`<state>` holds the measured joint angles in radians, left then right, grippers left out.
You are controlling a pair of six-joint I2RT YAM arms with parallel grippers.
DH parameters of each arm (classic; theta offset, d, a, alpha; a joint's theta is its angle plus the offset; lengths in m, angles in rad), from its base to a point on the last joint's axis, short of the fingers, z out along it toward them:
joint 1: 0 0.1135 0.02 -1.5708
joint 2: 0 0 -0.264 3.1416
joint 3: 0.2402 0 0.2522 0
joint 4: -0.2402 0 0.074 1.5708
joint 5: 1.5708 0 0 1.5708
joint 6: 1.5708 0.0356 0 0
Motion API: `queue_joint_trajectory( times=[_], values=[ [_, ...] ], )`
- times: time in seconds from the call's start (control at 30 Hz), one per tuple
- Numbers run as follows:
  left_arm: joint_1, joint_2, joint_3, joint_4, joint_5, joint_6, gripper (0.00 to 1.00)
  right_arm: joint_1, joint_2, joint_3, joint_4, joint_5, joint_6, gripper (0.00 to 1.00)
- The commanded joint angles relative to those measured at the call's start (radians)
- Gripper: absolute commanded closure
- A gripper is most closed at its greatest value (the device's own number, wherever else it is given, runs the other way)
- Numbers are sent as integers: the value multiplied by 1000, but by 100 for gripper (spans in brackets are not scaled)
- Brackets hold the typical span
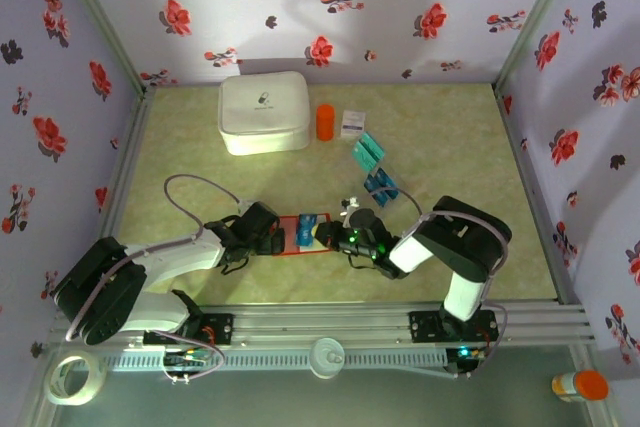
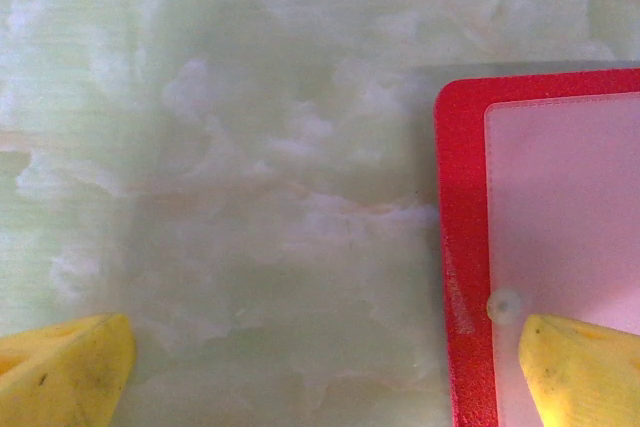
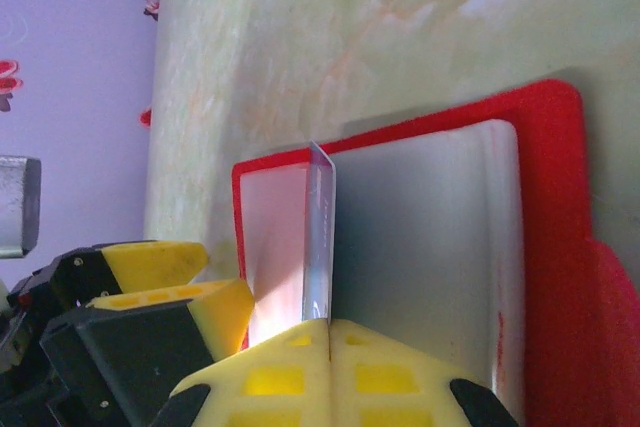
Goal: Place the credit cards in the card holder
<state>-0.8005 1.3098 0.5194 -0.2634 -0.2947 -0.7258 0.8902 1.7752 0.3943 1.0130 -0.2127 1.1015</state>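
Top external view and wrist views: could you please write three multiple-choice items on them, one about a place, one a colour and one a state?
1. Where does the card holder lie? A against the left wall; B between the left gripper and the right gripper; C against the back wall.
2. What colour is the cylinder beside the white case? A green; B orange; C black.
3. How is the right gripper? A wide open; B shut on nothing; C shut on a credit card.
Answers: 1 B, a gripper sits at each end; 2 B, it is bright orange; 3 C, its fingers pinch a card edge-on.
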Motion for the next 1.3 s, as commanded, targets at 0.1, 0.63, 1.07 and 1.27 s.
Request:
queue_joint_trajectory(
  times=[0.1,0.63,1.07,1.27],
  values=[
    [3,13,10,-26,-37,5,0,6,12,1,-41,-35,-2,100],
    [4,16,11,-25,-38,6,0,-2,-17,25,-206,-77,-30,100],
    [3,19,10,-22,-37,6,0,-32,18,81,-304,-169,-58,100],
    [2,18,13,-21,-38,10,0,-51,40,108,-334,-212,-68,100]
  ],
)
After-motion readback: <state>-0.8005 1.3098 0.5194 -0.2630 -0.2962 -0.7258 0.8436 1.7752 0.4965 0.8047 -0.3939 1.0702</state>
